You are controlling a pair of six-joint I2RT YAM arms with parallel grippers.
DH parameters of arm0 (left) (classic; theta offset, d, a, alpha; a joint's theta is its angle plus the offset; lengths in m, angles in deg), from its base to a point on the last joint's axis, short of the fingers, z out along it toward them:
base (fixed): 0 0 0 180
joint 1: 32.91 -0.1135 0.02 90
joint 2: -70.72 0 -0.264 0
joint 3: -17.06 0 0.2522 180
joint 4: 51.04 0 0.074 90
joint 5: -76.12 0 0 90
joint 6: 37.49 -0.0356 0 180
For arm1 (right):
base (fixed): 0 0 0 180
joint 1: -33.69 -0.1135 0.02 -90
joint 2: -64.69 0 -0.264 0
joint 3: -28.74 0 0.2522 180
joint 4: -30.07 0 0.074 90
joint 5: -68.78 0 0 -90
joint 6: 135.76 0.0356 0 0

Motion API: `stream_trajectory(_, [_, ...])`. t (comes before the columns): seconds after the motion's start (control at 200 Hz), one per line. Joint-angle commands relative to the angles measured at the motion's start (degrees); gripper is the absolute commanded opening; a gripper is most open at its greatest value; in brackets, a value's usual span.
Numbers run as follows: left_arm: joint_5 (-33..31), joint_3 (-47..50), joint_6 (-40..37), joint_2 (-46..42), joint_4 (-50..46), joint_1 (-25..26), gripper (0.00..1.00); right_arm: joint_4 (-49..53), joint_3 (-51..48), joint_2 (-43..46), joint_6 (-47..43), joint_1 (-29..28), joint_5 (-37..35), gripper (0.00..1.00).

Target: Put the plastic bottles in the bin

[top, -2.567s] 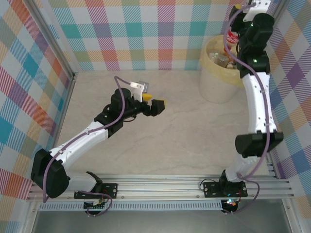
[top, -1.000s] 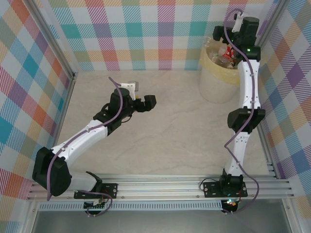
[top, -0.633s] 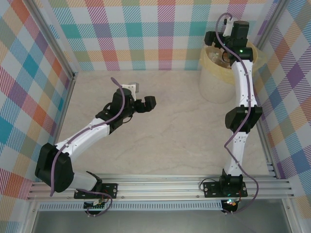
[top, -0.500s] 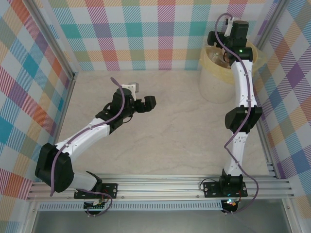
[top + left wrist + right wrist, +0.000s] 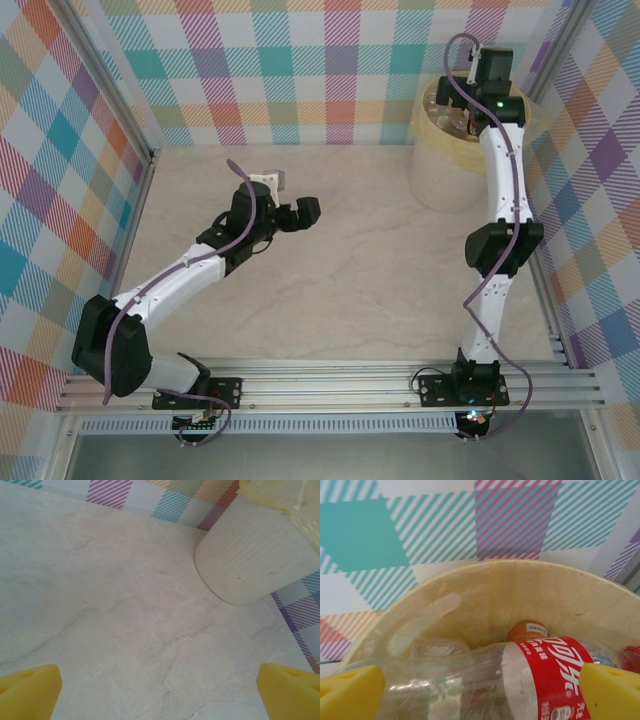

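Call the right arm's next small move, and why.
Probably lift the right end effector up and clear of the bin. Its jaws stand wide open, and the red-label bottle looks released, lying inside the bin below the fingertips. Nothing seems left to hold there.

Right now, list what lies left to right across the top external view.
Left checked wall → left claw, open over the table → bin → right checked wall.

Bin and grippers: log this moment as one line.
left gripper: open, over table | right gripper: open, over bin | red-label bottle: lying in bin
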Motion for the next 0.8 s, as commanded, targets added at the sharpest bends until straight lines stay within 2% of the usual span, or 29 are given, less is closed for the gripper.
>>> stream_trajectory(0.0, [-5.0, 0.1, -0.1, -4.7, -1.5, -0.9, 1.0, 1.7, -0.6, 8.2, 1.1, 0.2, 7.1, 1.0])
stream_trajectory(0.08, [-11.7, 0.7, -0.6, -7.4, -3.1, -1.0, 1.0, 1.4, -4.8, 13.4, 2.4, 0.2, 10.4, 1.0])
stream_trajectory(0.14, [-18.0, 1.8, -0.5, -9.8, -4.1, -1.2, 1.0, -0.4, -11.6, 18.7, 3.4, 0.2, 12.7, 1.0])
stream_trajectory(0.2, [-24.7, 3.6, -0.3, -12.5, -4.9, -1.7, 1.0, -5.1, -22.3, 25.7, 4.6, 0.2, 14.6, 1.0])
stream_trajectory(0.32, [-38.8, 7.0, 0.4, -17.5, -8.2, -3.3, 1.0, -21.8, -48.2, 41.1, 6.0, 0.2, 18.1, 1.0])
stream_trajectory(0.425, [-46.6, 10.0, 1.3, -20.7, -11.5, -6.2, 1.0, -33.1, -66.5, 52.6, 7.7, 0.2, 22.2, 1.0])
stream_trajectory(0.5, [-49.9, 12.3, 1.3, -21.8, -12.9, -8.5, 1.0, -37.7, -76.7, 58.8, 8.4, 0.3, 25.5, 1.0])
stream_trajectory(0.57, [-51.3, 13.9, 1.3, -21.5, -13.9, -10.8, 1.0, -41.3, -85.6, 63.6, 9.6, 0.2, 25.7, 1.0])
stream_trajectory(0.69, [-49.4, 15.9, -0.4, -18.0, -13.2, -15.4, 1.0, -46.8, -98.7, 68.0, 14.5, 0.2, 16.4, 1.0])
stream_trajectory(0.795, [-46.6, 17.5, -4.2, -14.2, -8.3, -17.7, 1.0, -45.2, -104.2, 66.2, 16.2, 0.2, 8.8, 1.0])
